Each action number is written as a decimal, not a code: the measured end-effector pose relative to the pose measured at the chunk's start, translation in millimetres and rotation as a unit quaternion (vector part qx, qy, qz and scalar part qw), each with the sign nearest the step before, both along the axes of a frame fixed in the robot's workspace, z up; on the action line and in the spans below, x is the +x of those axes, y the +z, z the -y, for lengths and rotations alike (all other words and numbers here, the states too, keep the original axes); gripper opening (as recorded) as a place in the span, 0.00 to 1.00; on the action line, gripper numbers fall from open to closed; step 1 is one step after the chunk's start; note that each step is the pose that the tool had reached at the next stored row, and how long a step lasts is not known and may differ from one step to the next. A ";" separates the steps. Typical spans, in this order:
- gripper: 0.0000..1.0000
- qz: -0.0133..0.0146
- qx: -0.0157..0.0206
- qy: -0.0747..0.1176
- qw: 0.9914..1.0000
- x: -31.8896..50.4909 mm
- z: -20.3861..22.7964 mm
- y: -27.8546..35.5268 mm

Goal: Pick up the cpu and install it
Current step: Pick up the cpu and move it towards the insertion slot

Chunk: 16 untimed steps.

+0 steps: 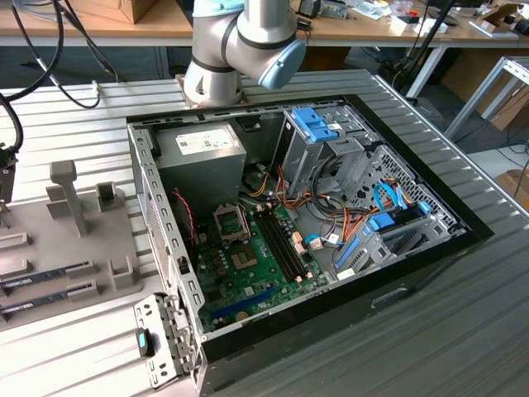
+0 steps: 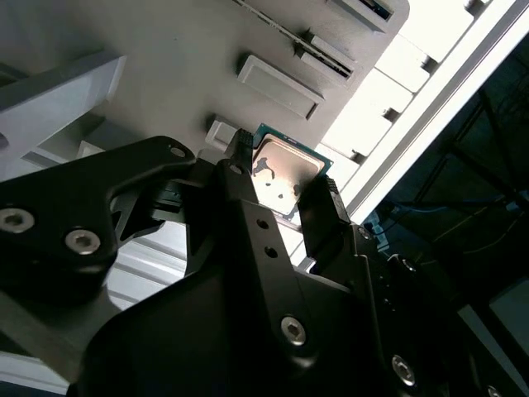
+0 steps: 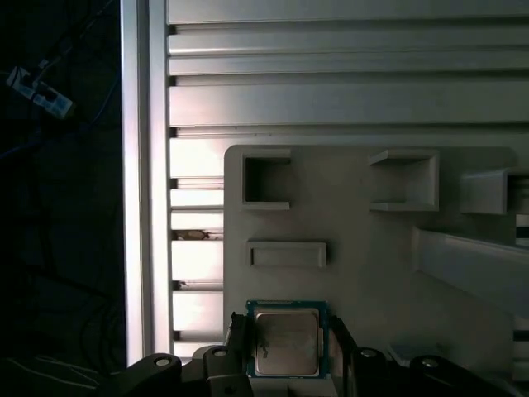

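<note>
Gripping: my hand [image 2: 279, 180] is clamped on the cpu [image 2: 288, 165], one finger on each of two opposite edges.
Cpu: at the grey fixture tray [image 3: 372, 265], near a shallow rectangular pocket [image 3: 287, 254].
Tray: on the slatted worktop [image 3: 331, 99].

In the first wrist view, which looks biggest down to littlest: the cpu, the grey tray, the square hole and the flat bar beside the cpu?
1. grey tray, the largest by far
2. cpu
3. square hole and flat bar: these two look about alike, so I won't rank them.
</note>
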State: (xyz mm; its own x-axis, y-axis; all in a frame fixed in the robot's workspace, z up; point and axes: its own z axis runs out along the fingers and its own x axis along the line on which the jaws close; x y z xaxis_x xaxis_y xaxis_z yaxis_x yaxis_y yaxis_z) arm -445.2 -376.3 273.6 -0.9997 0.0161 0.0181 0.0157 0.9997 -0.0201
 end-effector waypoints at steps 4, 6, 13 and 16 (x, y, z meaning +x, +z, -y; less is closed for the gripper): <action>0.47 0.000 0.000 0.000 1.000 0.0 0.0 1.3; 0.47 0.000 0.000 0.000 1.000 0.0 0.0 2.1; 0.47 0.000 0.000 0.000 1.000 0.0 0.0 6.3; 0.47 0.000 0.000 0.000 1.000 0.0 0.0 9.5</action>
